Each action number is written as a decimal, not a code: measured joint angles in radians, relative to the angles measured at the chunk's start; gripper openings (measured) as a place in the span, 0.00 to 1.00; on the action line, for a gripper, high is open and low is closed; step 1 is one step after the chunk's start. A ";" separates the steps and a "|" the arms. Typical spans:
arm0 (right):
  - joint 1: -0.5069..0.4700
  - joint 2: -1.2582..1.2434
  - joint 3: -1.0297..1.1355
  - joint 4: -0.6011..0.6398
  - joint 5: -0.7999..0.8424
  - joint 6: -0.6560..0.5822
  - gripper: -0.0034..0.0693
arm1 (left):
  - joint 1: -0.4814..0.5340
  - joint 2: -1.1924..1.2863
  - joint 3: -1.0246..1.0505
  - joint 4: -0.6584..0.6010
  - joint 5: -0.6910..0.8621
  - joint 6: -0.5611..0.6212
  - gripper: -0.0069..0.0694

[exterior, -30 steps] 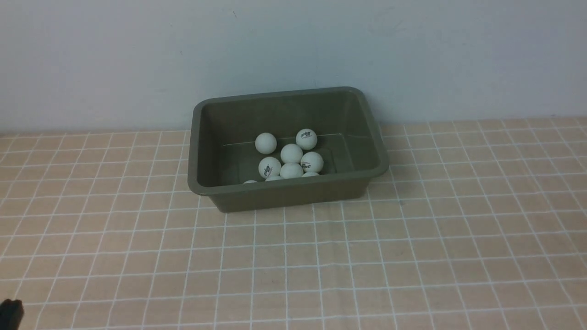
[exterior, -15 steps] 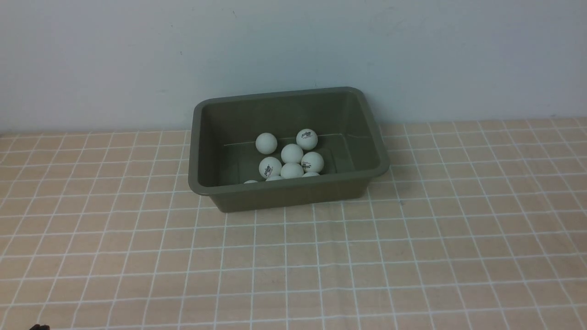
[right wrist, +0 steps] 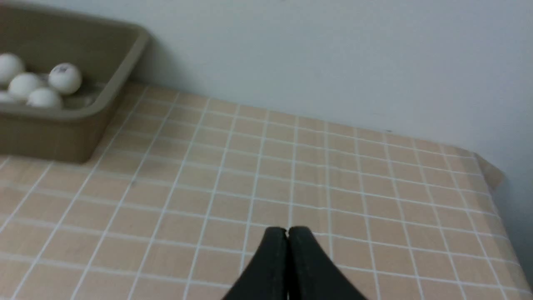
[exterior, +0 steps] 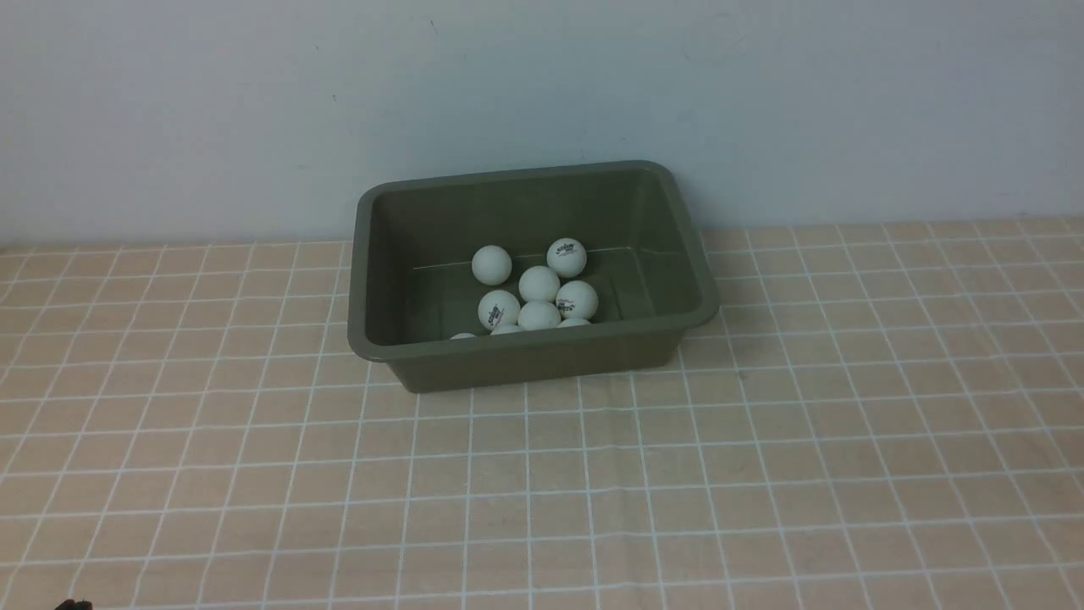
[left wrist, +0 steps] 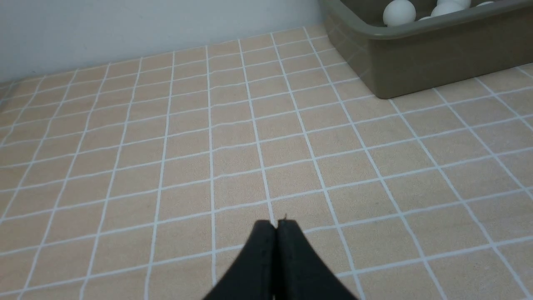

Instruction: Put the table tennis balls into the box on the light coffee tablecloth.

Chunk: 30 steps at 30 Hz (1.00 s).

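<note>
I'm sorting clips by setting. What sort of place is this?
Probably a plain indoor test bench rather than a home: a bare wall, a checked tablecloth, and just one green box of table tennis balls.

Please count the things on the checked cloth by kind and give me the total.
Small white table tennis balls, all inside the box: 9 (three only partly seen behind the near rim)
Olive-green rectangular plastic box: 1
Peach-beige checked tablecloth: 1
Total: 11
</note>
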 joint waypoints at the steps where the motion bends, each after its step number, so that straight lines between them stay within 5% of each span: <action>1: -0.052 -0.018 0.000 0.014 -0.014 0.013 0.02 | 0.000 0.000 0.000 -0.001 0.000 0.000 0.00; 9: -0.281 -0.224 0.000 0.053 -0.038 0.104 0.02 | 0.000 0.000 -0.001 -0.001 0.000 0.000 0.00; 26: -0.295 -0.311 0.000 0.069 -0.253 0.107 0.02 | 0.000 0.000 -0.001 -0.001 0.000 -0.001 0.00; 30: -0.295 -0.311 0.010 0.159 -0.260 0.056 0.02 | 0.000 0.000 -0.001 -0.001 0.000 -0.001 0.00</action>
